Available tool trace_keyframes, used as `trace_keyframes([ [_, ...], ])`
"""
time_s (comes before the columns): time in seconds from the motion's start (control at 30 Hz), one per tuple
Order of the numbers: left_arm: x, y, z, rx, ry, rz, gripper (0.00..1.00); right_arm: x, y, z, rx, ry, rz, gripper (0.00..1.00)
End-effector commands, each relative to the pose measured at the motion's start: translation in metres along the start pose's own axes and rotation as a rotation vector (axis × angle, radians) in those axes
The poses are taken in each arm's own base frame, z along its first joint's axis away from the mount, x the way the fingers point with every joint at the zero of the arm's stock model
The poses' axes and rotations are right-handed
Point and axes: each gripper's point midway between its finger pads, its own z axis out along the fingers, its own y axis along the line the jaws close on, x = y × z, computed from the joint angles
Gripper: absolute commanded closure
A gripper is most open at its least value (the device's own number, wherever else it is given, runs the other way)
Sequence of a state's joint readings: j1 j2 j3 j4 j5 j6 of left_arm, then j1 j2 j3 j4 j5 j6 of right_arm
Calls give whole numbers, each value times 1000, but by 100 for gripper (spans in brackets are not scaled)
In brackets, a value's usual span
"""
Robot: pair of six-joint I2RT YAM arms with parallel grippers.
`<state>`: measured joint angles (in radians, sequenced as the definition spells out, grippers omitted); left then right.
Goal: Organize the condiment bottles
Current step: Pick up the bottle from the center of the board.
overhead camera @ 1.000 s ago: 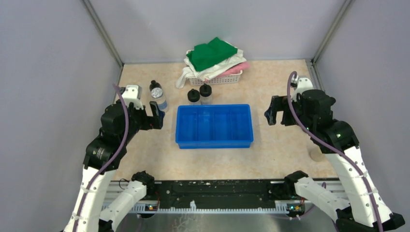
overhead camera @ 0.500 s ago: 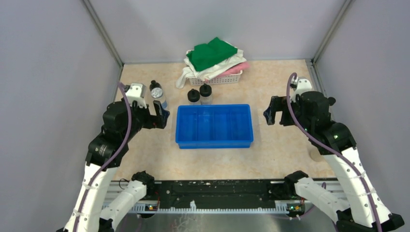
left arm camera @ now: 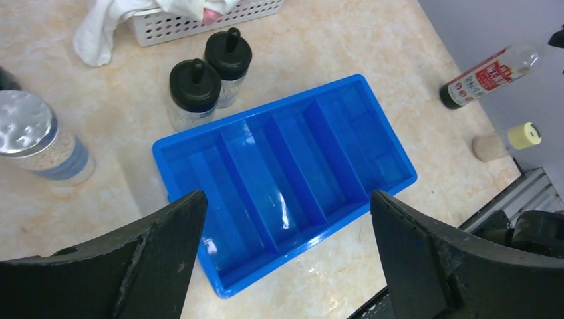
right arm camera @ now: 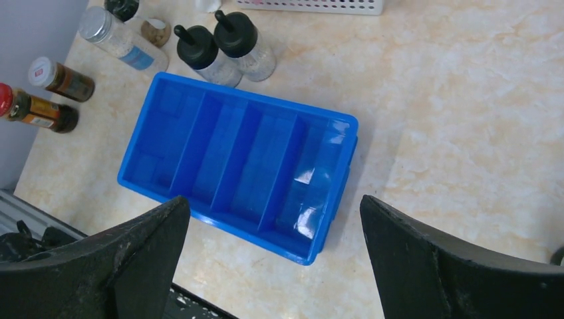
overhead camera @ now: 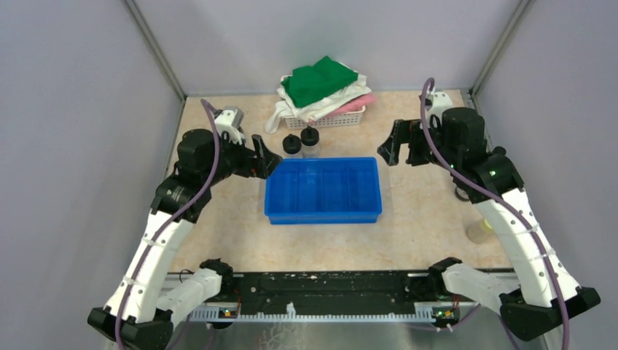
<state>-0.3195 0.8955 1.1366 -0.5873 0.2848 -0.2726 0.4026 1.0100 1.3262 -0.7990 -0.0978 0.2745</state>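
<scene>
Two clear condiment bottles with black nozzle caps [overhead camera: 292, 144] [overhead camera: 310, 139] stand just behind the blue tray [overhead camera: 323, 211]. My left gripper [overhead camera: 264, 159] hovers open at the tray's left end, and my right gripper [overhead camera: 399, 149] hovers open at its right end; both are empty. The left wrist view shows a silver-capped jar [left arm camera: 33, 133], a tall bottle with a red label [left arm camera: 489, 74] and a cream-capped jar [left arm camera: 509, 139]. The right wrist view shows a red-capped dark bottle [right arm camera: 36, 109], a brown jar [right arm camera: 63, 78] and a silver-capped jar [right arm camera: 116, 36] left of the tray.
The blue tray has several long empty compartments [left arm camera: 279, 179]. A white basket of cloths [overhead camera: 326, 117] stands at the back, right behind the black-capped bottles. Grey walls close in the table on three sides.
Both arms have reached forward and swung inward toward the tray's ends. The left arm now covers the silver-capped jar in the top view. Both grippers stayed open.
</scene>
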Motion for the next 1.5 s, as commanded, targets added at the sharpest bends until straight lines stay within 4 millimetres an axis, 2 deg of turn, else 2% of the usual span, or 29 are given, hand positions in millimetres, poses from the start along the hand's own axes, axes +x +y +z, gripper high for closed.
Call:
trace_keyframes([
  [0.0,-25,-23,18,91,-65,3,1,-23,25,13,-60,-40,-30,1],
  [0.13,-24,-9,37,-44,-44,62,1,-9,22,41,-9,40,-77,2],
  [0.27,-7,28,55,-227,-7,100,1,10,5,67,83,104,-100,8],
  [0.4,4,44,69,-282,3,107,1,22,-4,87,115,130,-110,9],
  [0.57,8,67,88,-380,38,138,1,33,-1,111,84,162,-141,10],
  [0.67,11,72,104,-384,49,170,1,36,1,130,69,189,-157,10],
  [0.9,8,79,131,-390,31,198,1,27,26,187,15,216,-174,16],
  [1.03,13,85,144,-401,34,196,1,22,50,220,-43,233,-197,16],
  [1.07,15,85,149,-399,38,194,1,16,56,227,-55,223,-201,17],
  [1.2,23,87,161,-384,43,186,1,16,78,257,-92,225,-230,17],
  [1.47,31,97,175,-373,47,168,1,30,89,303,-107,235,-244,16],
])
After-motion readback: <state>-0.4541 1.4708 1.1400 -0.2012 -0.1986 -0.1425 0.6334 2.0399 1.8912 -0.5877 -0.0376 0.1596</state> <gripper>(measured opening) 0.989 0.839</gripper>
